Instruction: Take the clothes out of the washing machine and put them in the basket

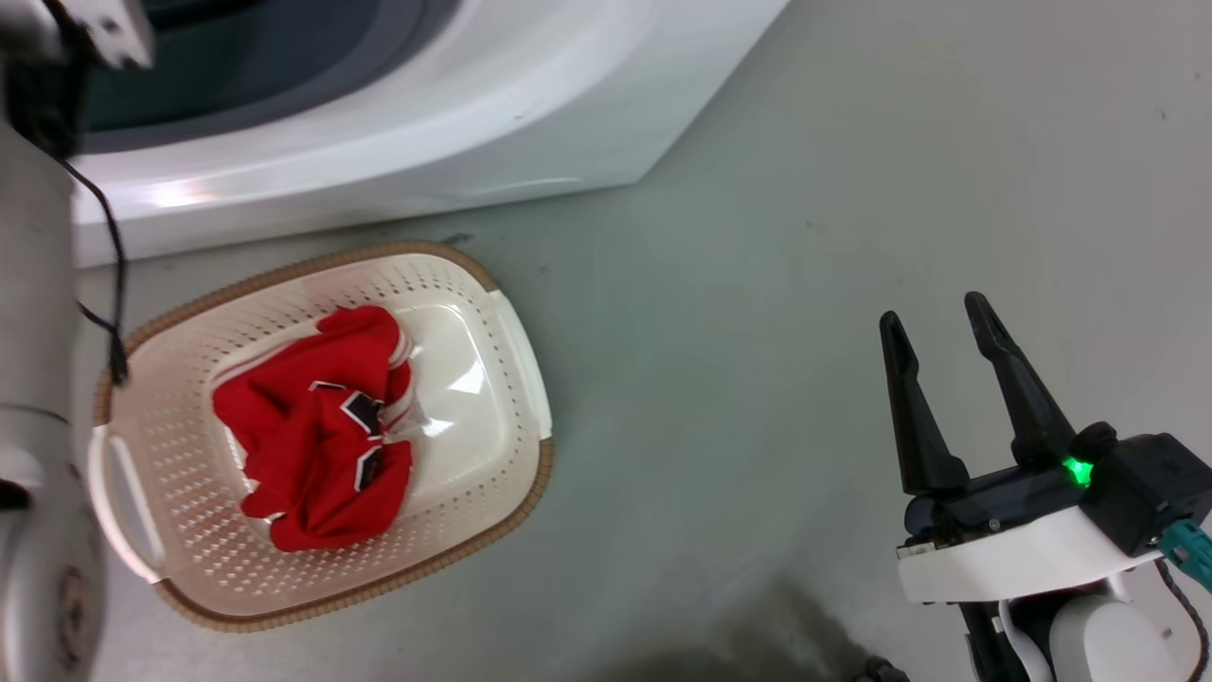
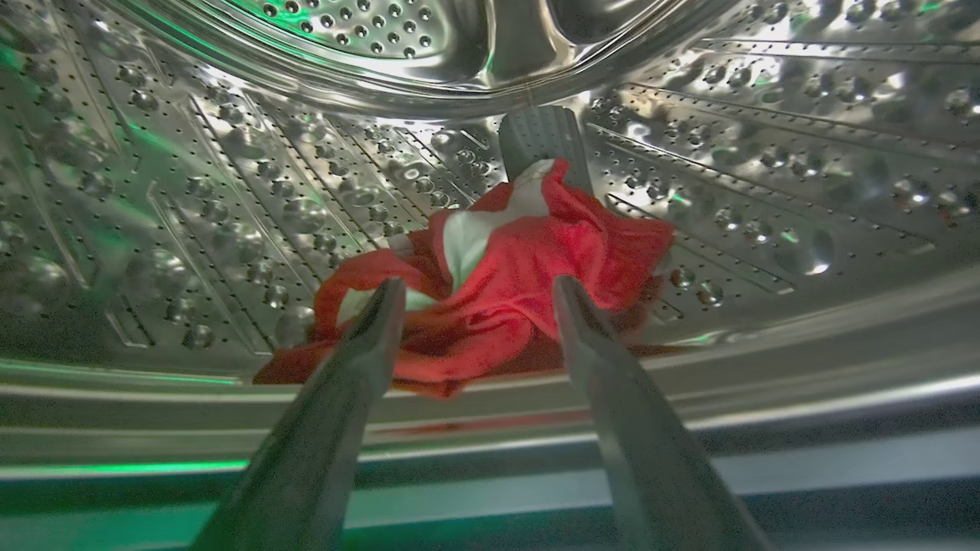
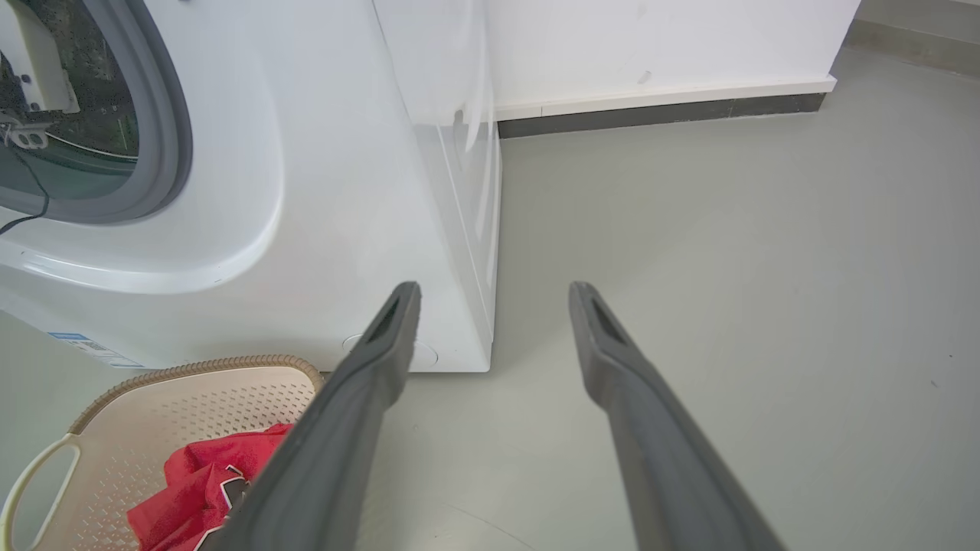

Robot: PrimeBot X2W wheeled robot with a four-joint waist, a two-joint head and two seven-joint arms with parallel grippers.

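- Left end effector (image 2: 478,282): fingers spread, gripping nothing, inside the drum (image 2: 230,191) of the washing machine (image 1: 426,123).
- Red jersey (image 2: 528,252): crumpled on the drum bottom, directly ahead of the left end effector, between and beyond its fingertips; contact cannot be told.
- Right end effector (image 1: 933,308): fingers spread, empty, above the floor (image 1: 757,284).
- Basket (image 1: 189,530): on the floor, left of the right end effector, well apart.
- Second red jersey (image 1: 312,436): bunched in the basket.

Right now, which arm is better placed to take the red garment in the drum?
Left. The left gripper is open inside the drum, fingers pointing at the red garment. The right gripper, also open, hangs over the floor beside the washing machine.
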